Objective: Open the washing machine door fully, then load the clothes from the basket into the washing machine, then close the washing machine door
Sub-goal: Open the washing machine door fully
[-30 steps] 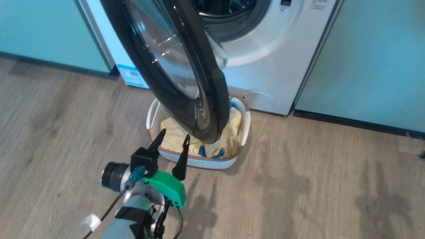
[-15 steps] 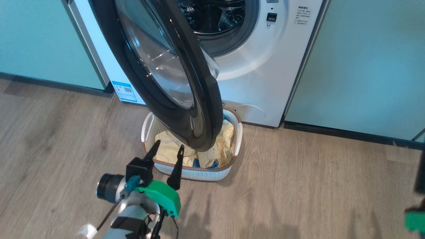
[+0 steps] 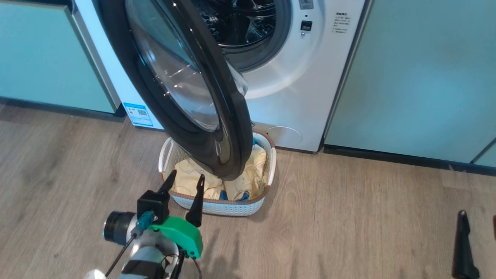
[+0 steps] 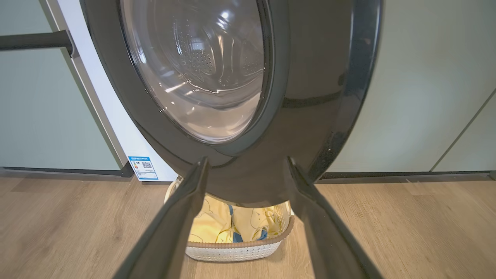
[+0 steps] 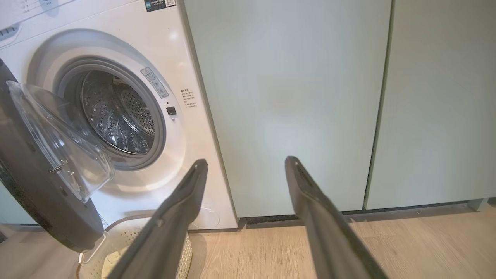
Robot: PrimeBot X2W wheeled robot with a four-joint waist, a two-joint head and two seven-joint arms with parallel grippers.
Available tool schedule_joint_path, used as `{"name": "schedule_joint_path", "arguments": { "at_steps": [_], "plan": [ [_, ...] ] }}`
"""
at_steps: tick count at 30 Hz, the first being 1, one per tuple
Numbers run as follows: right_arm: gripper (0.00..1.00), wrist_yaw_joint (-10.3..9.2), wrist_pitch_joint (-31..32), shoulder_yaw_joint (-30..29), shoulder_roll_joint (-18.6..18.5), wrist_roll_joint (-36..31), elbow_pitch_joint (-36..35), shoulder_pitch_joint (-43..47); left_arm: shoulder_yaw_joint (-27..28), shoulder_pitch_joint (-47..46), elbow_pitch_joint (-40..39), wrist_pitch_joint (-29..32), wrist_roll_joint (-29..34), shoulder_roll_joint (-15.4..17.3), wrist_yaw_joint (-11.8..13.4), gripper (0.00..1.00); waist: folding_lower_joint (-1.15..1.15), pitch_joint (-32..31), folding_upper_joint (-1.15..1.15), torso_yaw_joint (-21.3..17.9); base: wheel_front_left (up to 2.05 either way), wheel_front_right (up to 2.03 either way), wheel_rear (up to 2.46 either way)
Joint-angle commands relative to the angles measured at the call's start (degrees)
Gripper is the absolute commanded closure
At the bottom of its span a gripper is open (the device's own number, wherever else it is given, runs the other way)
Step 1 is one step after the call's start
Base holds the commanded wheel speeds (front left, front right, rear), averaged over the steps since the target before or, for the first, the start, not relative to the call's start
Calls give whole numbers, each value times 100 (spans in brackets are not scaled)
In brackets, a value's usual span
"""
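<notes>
Though the left gripper (image 3: pixel 186 174), wide and empty, points at the basket (image 3: pixel 221 207), the door (image 3: pixel 174 85) hangs half open just ahead and above it. Its rim juts toward the robot over the clothes (image 3: pixel 255 170). I judge this arm nearer for swinging it leftward. The right gripper (image 5: pixel 246 161), also wide, sits well off right, facing cabinets (image 5: pixel 290 97).
</notes>
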Motion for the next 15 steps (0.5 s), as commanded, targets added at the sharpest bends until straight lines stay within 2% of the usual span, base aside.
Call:
{"name": "schedule_joint_path", "arguments": {
  "at_steps": [1, 15],
  "plan": [
    [0, -16, -37, 172, -61, -103, -106, -86, 209, -114, -220, -36, 45, 121, 37, 0, 0, -6, 0, -21, 0, 0, 0],
    [0, -16, -37, 223, -47, -77, 113, -72, 273, -114, -214, -36, 61, 100, 67, 0, 0, -9, 0, -85, 0, 0, 0]
  ]
}}
